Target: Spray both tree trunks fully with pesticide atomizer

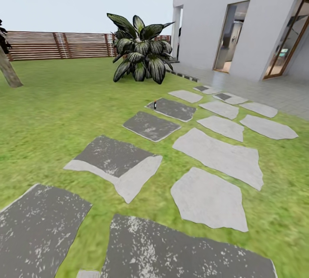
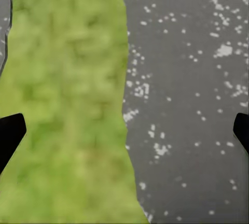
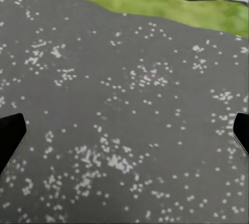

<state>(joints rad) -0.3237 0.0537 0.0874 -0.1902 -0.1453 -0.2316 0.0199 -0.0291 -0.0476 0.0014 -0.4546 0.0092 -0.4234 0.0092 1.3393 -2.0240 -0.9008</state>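
Green lawn (image 1: 51, 110), stone path | pesticide atomizer (image 1: 155, 105) looks like that tiny dark speck on a far dark paving slab (image 1: 171, 109), well ahead, untouched | left gripper (image 2: 124, 130) fingers spread wide, empty | right gripper (image 3: 124, 130) same | one tree trunk (image 1: 8, 71) far left | pickup and spraying both undone, I'd say

atomizer (image 1: 155, 105) sits on a stepping stone (image 1: 171, 109) mid-path, bush (image 1: 140, 50) behind it, fence (image 1: 60, 45) further back, house (image 1: 240, 20) on the right

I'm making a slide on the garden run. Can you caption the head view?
Stepping stones cross the lawn toward a leafy bush; a small dark object stands on one slab.
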